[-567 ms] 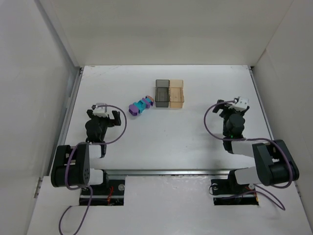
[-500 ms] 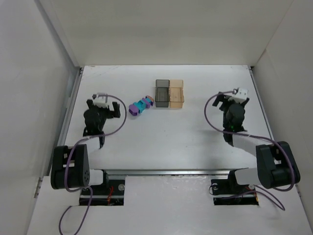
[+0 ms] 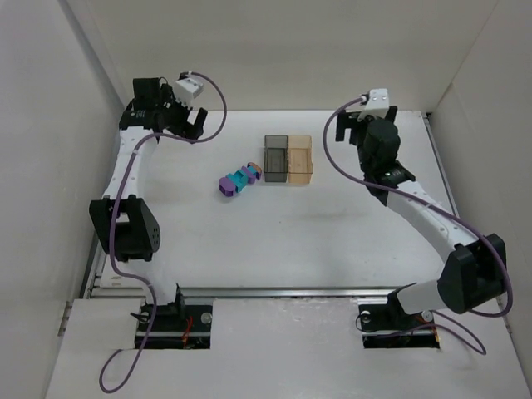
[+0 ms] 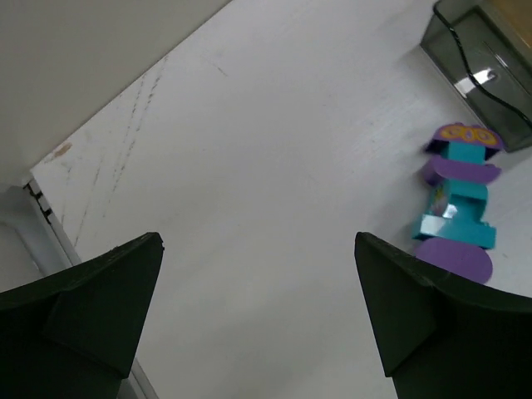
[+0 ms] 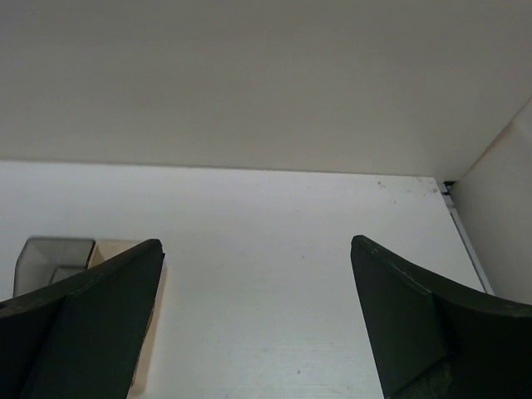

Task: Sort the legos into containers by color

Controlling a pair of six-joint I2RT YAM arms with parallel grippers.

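The legos [image 3: 238, 180] lie in one small cluster of purple and teal bricks on the white table, just left of the containers. In the left wrist view the legos [image 4: 455, 199] sit at the right edge. The dark grey container [image 3: 274, 158] and the amber container [image 3: 300, 158] stand side by side. My left gripper [image 3: 184, 123] hangs open high over the far left corner, well apart from the legos; nothing is between its fingers [image 4: 125, 283]. My right gripper [image 3: 370, 126] is open and empty, raised to the right of the containers. It faces the back wall, with the grey container [image 5: 51, 256] low on the left.
White walls close in the table on the left, right and back. A metal rail [image 3: 112, 208] runs along the left edge. The grey container [image 4: 482, 62] shows at the top right of the left wrist view.
Both arms have lifted from their folded pose near the bases and stretched far across the table, the left to the far left corner, the right beside the containers. Both grippers stay open.
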